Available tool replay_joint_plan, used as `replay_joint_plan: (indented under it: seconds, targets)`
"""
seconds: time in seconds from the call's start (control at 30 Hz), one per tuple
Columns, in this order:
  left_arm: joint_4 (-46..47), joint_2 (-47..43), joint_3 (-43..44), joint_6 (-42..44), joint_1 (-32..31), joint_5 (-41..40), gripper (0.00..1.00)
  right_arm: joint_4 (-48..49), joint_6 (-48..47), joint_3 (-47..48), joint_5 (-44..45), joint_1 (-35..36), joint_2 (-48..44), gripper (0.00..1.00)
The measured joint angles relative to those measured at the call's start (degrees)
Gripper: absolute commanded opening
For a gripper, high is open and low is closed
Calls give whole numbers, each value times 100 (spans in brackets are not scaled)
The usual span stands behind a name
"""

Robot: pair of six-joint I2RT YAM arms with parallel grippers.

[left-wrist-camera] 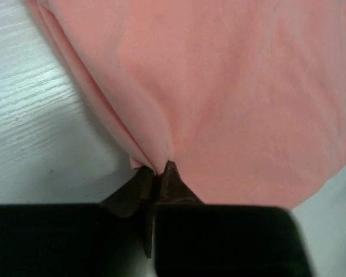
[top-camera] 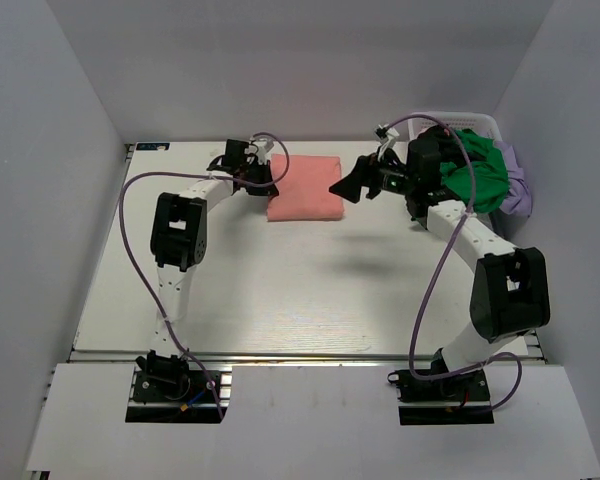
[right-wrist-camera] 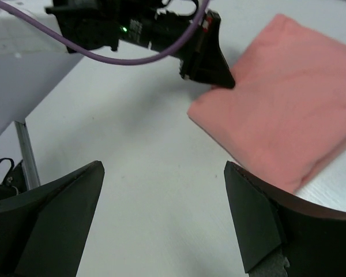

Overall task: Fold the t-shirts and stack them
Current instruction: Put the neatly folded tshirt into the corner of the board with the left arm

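The pink shirt (top-camera: 305,188) lies folded into a neat rectangle on the table (top-camera: 280,290), toward the far edge and a little left of the middle, flat, with its layered edges showing along the left side. The left gripper (left-wrist-camera: 157,172) is at that left side, down at table level, its two fingers pressed together on a small pucker of the pink cloth at the shirt's edge; in the left wrist view the fold runs straight into the closed tips. The right gripper (right-wrist-camera: 161,167) hangs off the shirt's right edge, above the table and apart from the cloth, its fingers spread wide with nothing between them; its own camera looks across bare tabletop to the pink shirt and the left gripper beyond. The other shirts are in the white basket (top-camera: 475,122) at the far right corner, against the right wall. The green shirt (top-camera: 483,175) is heaped in it, unfolded and crumpled, spilling over the near rim. The lilac shirt (top-camera: 520,188) is bunched just beside the green one on the right and droops over the basket's right side. The right arm's wrist crosses in front of the basket and hides its left part, so what else lies inside cannot be told.
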Motion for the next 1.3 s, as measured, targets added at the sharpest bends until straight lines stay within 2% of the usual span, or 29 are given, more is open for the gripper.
replay_joint_plan:
  seconds: [0.17, 0.3, 0.43, 0.7, 0.97, 1.17, 1.2, 1.27, 1.3]
  targets:
    - [-249, -101, 44, 256, -68, -590, 0, -345, -234, -369, 490, -63, -323, 90]
    - [-564, -431, -177, 599, 63, -1449, 0, -431, -393, -400, 730, -105, -560, 90]
    - [-728, -994, -734, 984, 507, -2208, 0, -492, -525, -400, 892, -125, -640, 90]
    - [-776, -1224, -737, 2037, 1615, -3388, 0, -575, -601, -472, 1043, -127, -538, 90]
    - [-826, -1117, 192, 2855, 2347, -3486, 0, -636, -544, -463, 992, -195, -55, 90]
    - [-723, -337, 1403, 3189, 2667, -3488, 0, -695, -535, -267, 951, -240, 144, 90]
    - [-719, -192, 1545, 3189, 2695, -3499, 30, -706, -538, -219, 949, -249, 155, 90]
    - [-713, 57, 1742, 3200, 2734, -3558, 83, -750, -540, -129, 933, -267, 160, 90]
    - [-695, 133, 1757, 3169, 2741, -3613, 100, -763, -540, -87, 931, -273, 162, 90]
